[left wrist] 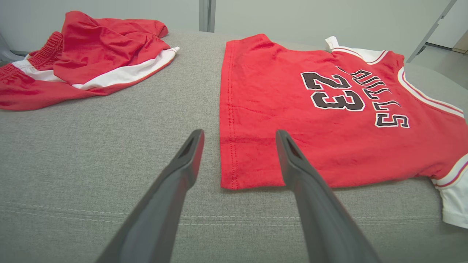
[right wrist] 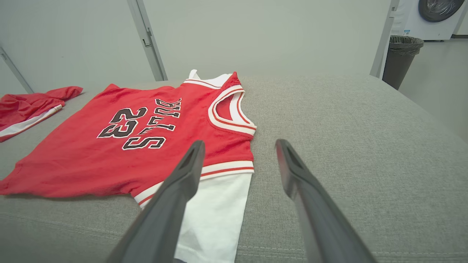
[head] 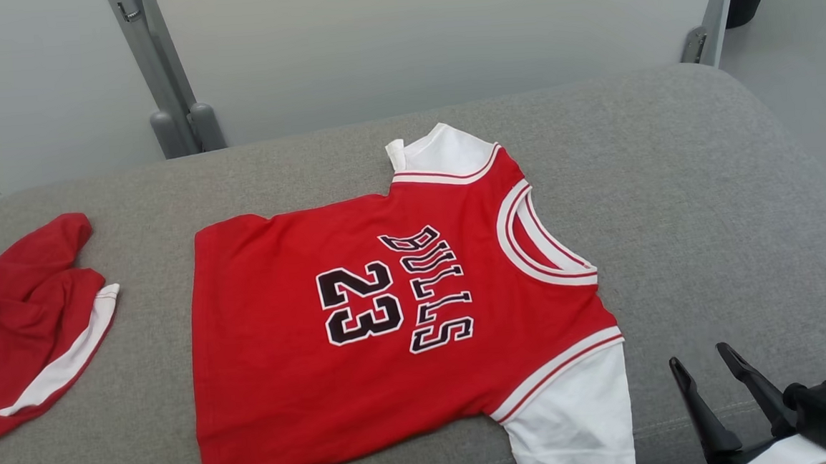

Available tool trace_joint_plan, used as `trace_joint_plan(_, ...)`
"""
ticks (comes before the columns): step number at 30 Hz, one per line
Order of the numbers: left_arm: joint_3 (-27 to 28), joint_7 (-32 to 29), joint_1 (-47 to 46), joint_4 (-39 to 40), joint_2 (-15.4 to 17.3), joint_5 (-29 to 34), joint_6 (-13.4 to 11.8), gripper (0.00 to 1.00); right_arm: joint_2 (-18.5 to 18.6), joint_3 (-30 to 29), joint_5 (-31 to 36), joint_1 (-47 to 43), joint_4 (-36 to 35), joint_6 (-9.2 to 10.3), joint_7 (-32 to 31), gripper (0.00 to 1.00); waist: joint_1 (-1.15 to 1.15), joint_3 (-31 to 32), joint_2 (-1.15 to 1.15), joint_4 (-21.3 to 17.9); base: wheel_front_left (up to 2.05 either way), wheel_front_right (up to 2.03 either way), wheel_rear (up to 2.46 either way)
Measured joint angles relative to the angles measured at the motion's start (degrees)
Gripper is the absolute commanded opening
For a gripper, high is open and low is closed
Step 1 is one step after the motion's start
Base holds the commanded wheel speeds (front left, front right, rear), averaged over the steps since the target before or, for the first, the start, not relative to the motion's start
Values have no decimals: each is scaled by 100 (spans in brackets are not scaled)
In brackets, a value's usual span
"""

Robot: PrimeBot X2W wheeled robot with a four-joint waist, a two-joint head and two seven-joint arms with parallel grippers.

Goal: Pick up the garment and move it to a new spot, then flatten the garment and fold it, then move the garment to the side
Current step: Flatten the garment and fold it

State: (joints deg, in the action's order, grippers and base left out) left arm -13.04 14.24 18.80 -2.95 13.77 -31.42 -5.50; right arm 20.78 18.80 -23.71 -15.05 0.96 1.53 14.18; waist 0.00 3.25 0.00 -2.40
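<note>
While the red jersey [head: 390, 319] lies flat on the grey cushion [head: 705, 207], the left gripper [left wrist: 239, 134] near its hem [left wrist: 228, 109] and the right gripper [right wrist: 239, 144] by its white sleeve [right wrist: 215, 212] are seen wide open and empty, and light, limp cloth is expected, best pinched at the edges.

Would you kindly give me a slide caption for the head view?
Red Bulls 23 jersey flat on the grey cushion, a crumpled red garment at its left, the right gripper open nearby.
</note>
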Motion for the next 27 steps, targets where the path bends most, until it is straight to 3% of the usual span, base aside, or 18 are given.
trace_joint_plan(7, -26, 0, -1, -40, -27, 0, 3, 100, -32, 34, 0, -171, 203, -12, 0, 100, 0, -103, 0, -10, 0, 0, 0)
trace_joint_plan(17, -75, -16, -287, -246, -60, 0, 79, 100, -234, 319, 0, -166, 767, -171, 0, 100, 0, -467, 0, 35, 0, 0, 0)
trace_joint_plan(27, -91, -119, -917, -588, -69, -1, 197, 100, -453, 449, 10, 525, 1439, -322, -2, 100, 0, -932, 0, 71, 0, 0, 0)
